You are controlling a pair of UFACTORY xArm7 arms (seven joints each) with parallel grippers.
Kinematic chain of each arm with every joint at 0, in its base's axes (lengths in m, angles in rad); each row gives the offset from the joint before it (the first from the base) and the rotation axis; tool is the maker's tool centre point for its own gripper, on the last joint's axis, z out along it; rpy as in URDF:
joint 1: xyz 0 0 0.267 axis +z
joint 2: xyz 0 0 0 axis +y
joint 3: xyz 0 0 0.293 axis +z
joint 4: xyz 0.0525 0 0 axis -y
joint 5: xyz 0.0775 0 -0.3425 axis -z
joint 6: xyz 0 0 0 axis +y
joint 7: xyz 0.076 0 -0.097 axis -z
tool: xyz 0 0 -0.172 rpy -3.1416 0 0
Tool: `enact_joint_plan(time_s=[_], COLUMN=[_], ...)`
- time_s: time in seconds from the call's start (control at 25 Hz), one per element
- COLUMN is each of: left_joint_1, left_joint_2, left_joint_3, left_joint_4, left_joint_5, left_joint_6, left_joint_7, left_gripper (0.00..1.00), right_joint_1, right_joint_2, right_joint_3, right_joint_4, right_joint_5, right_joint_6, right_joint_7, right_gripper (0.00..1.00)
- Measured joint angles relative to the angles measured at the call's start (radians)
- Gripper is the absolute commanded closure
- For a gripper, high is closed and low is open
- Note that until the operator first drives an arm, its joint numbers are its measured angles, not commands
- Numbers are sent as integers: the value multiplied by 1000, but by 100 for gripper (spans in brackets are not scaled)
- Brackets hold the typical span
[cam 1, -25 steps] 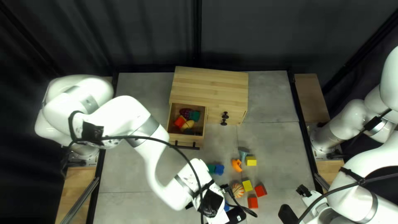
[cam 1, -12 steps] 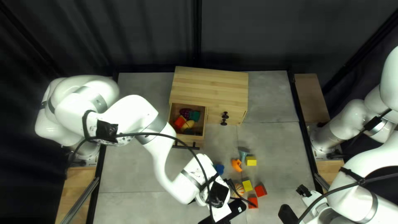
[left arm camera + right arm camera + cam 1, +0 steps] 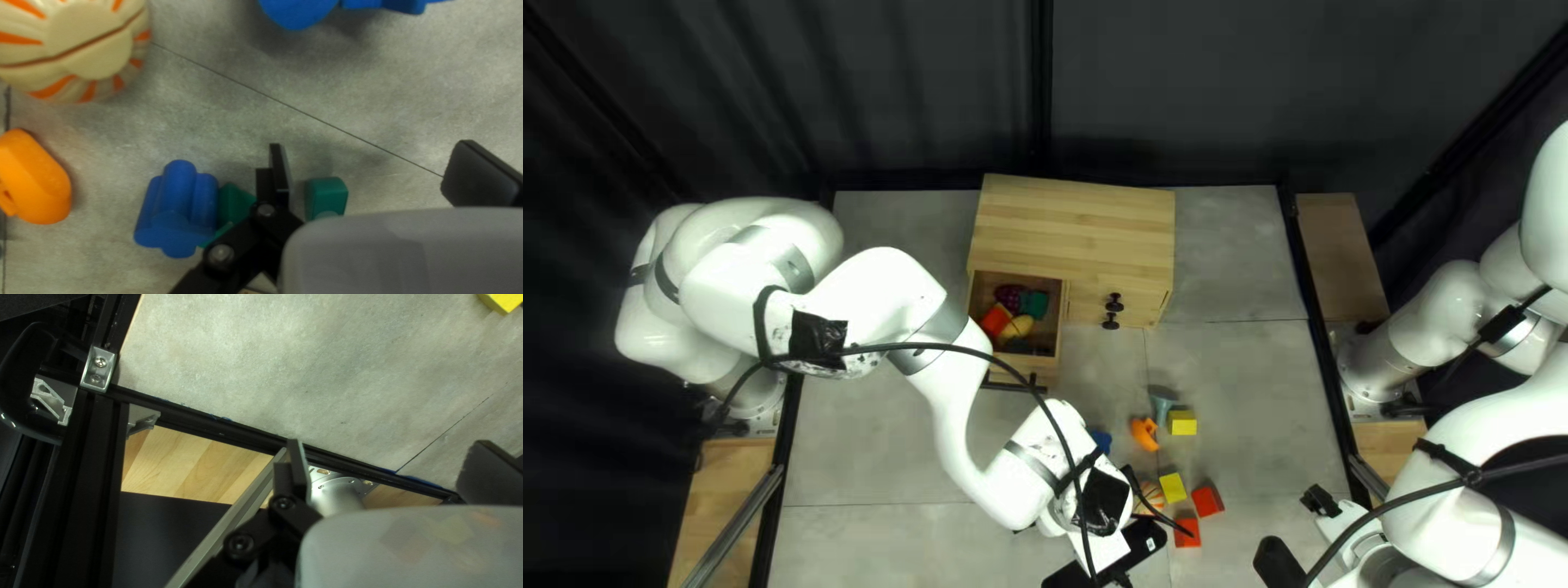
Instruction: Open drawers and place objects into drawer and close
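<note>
In the top left view, my left gripper (image 3: 1146,536) is over the near middle of the table, its fingertips hidden. In the left wrist view, my left gripper (image 3: 378,171) stands open above a green block (image 3: 327,195). A blue block (image 3: 177,209) and another green piece (image 3: 231,204) lie beside one finger. The wooden cabinet (image 3: 1078,223) has its left drawer (image 3: 1022,367) pulled out, holding red, yellow, green and dark red toys. My right gripper (image 3: 1300,533) waits at the near right; in the right wrist view, my right gripper (image 3: 389,468) is open with nothing held.
An orange toy (image 3: 1145,435), a grey-blue piece (image 3: 1162,407), yellow blocks (image 3: 1183,423) and red blocks (image 3: 1207,501) lie right of my left gripper. A striped ball (image 3: 76,49) and blue toy (image 3: 297,13) are ahead of it. Black frame rails (image 3: 218,424) edge the table.
My left arm has shifted right and slightly toward the far edge, now covering the green piece beside the blue block in the top left view. My right arm looks unmoved.
</note>
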Motion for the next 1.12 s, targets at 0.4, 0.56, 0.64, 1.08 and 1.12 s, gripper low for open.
enact_joint_plan(time_s=[0.4,0.56,0.64,1.08,1.12], left_joint_1=[35,45,43,-23,-25], left_joint_2=[-33,-41,-40,14,14], left_joint_3=[-9,-9,-8,22,23], left_joint_4=[-51,-68,-65,29,30], left_joint_5=[-16,-23,-23,1,2], left_joint_6=[-19,-25,-21,81,83], left_joint_7=[6,2,-1,-27,-29], left_gripper=[20,20,20,31,35], right_joint_1=[0,0,0,0,0], right_joint_2=[0,0,0,0,0], right_joint_3=[0,0,0,0,0], right_joint_4=[0,0,0,0,0], right_joint_5=[0,0,0,0,0], right_joint_6=[0,0,0,0,0], right_joint_7=[0,0,0,0,0], right_gripper=[0,0,0,0,0])
